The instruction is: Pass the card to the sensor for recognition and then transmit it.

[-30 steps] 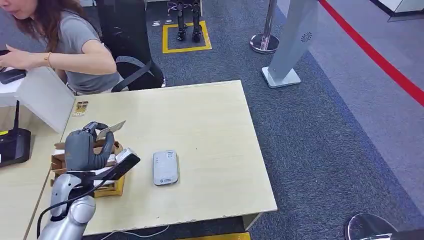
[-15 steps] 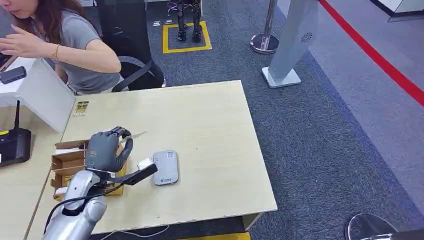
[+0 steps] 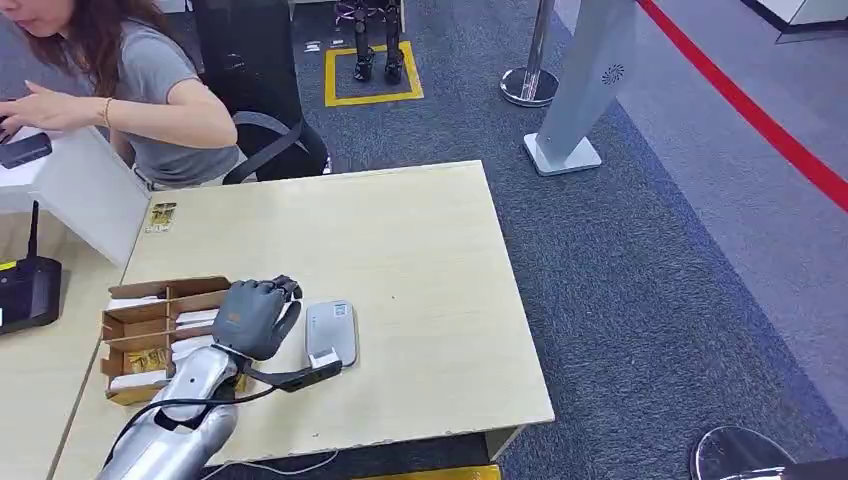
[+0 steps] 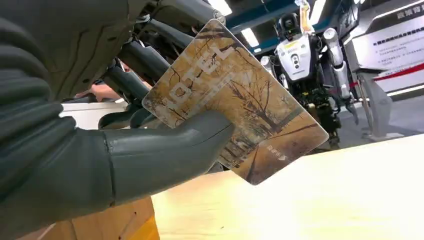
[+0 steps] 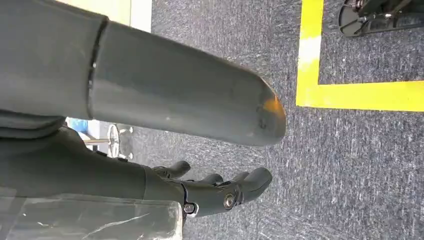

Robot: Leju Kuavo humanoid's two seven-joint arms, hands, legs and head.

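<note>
The left robot hand (image 3: 255,317) grasps a card (image 4: 235,102), pinched between the thick grey thumb (image 4: 165,150) pressing on its printed face and the darker fingers (image 4: 145,60) curled behind it. In the left wrist view the card shows a brown and gold picture of bare trees with pale lettering, and it is held tilted, clear of the pale wooden tabletop (image 3: 420,250). From the head view the card itself is hidden under the hand. The silver left arm (image 3: 175,420) reaches up from the tabletop's near left corner, with the hand back-up, just beside the left edge of the sensor (image 3: 331,333), a small grey rounded box lying flat near the tabletop's near edge. Whether the hand touches the sensor cannot be told. A cardboard card holder (image 3: 150,335) with dividers sits at the tabletop's left edge, just left of the hand.

The right robot hand (image 5: 215,192) hangs over dark grey carpet (image 5: 350,165) beside a yellow floor line (image 5: 350,95), holding nothing, its fingers loosely bent and apart.

A person in a grey top (image 3: 150,90) sits beyond the far left corner.
</note>
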